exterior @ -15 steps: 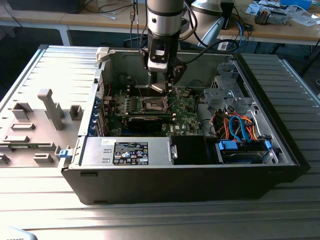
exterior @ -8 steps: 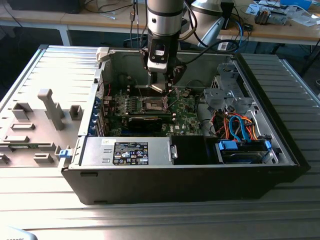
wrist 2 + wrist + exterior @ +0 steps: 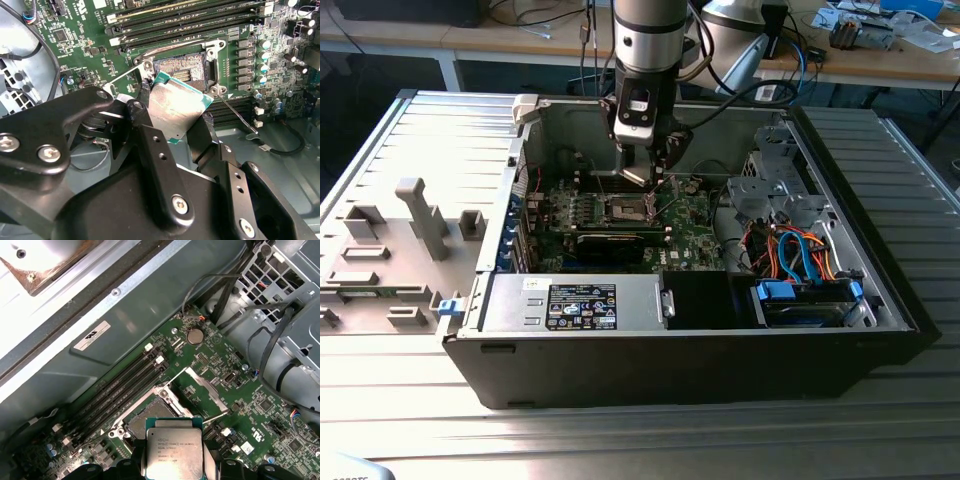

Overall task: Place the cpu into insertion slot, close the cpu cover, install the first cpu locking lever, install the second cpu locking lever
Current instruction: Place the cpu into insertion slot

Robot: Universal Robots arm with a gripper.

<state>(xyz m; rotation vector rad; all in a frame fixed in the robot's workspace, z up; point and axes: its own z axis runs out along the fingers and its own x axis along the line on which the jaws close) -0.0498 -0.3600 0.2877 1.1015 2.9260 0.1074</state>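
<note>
My gripper [image 3: 645, 178] hangs inside the open computer case, just above the insertion slot [image 3: 627, 208]. Its black fingers [image 3: 138, 112] are shut on the cpu [image 3: 172, 107], a silver-topped square chip with a green edge, held tilted over the slot. In the first wrist view the cpu [image 3: 174, 450] sits just short of the dark, silver-rimmed insertion slot [image 3: 150, 415]. The second wrist view shows the slot [image 3: 182, 67] open beyond the chip. The cpu cover [image 3: 205, 386] stands raised beside the slot. A thin wire locking lever [image 3: 237, 114] sticks up from the slot's corner.
Memory slots [image 3: 190, 20] run along one side of the socket. A silver power-supply box [image 3: 582, 305] with a black label fills the left part of the case's near side. A drive cage with blue and orange cables [image 3: 800, 262] sits at the exterior view's right. The case's metal wall [image 3: 100, 315] stands close behind.
</note>
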